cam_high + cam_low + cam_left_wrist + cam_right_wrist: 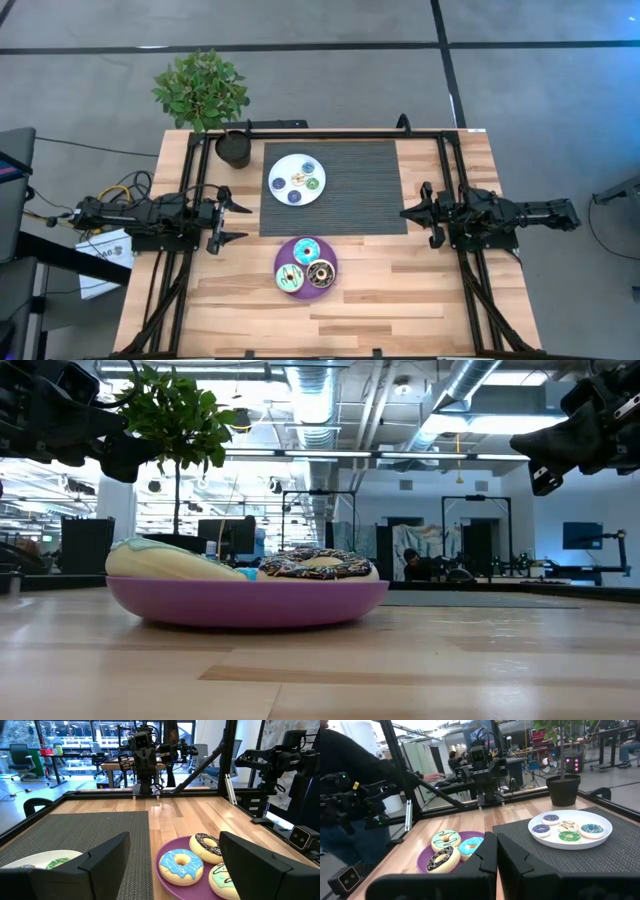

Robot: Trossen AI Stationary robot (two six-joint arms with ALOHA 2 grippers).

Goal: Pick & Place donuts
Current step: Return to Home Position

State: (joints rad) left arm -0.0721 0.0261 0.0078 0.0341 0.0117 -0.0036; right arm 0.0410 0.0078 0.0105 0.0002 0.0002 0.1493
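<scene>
Three larger donuts lie on a purple plate (pixel 284 262) near the table's middle: blue-iced (pixel 305 248), green-iced (pixel 290 277), and brown-and-cream (pixel 321 274). The left wrist view shows the same blue-iced (pixel 181 865) and brown (pixel 207 846) donuts. Several mini donuts sit on a white plate (pixel 279 172) on the dark mat, also visible as the white plate (pixel 600 836) in the right wrist view. My left gripper (pixel 236 222) hovers open at the table's left side, facing the plates. My right gripper (pixel 407 212) hovers shut at the right side. Neither touches anything.
A potted plant (pixel 232 146) stands at the far left corner beside the white plate. A dark ribbed mat (pixel 360 190) covers the far middle. Black frame rails (pixel 452 150) run along the table's sides and far edge. Bare wood (pixel 400 290) lies near the purple plate.
</scene>
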